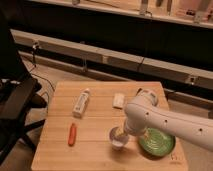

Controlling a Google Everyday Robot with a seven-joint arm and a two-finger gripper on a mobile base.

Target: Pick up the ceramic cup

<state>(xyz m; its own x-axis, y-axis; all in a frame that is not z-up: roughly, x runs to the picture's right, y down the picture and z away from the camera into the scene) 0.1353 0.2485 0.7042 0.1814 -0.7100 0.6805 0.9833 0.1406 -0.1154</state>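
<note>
- Gripper (125,131): at the end of the white arm (165,120), which reaches in from the right edge of the camera view and bends down over the near part of the wooden table (55,150). The arm's own casing covers most of the gripper.
- Ceramic cup (118,138): small, white and upright on the table, right at the gripper's tip and just to its picture-left and near side. Its rim and pale inside show in part.
- Grasp: the gripper is open, not closed on the cup; it cannot be told whether it is loose around it or only beside it. The cup's base appears to rest on the wood.
- Green bowl (157,142): wide and ribbed, just beside the gripper on its picture-right, partly overlapped by the arm.
- White bottle (81,102): lying on its side, well apart from the gripper, farther back and to the picture-left.
- Pale block (118,100): behind the gripper, near the table's far half.
- Orange stick-shaped item (73,134): level with the gripper, well off to the picture-left.
- Black chair (17,105): beyond the table's left edge.
</note>
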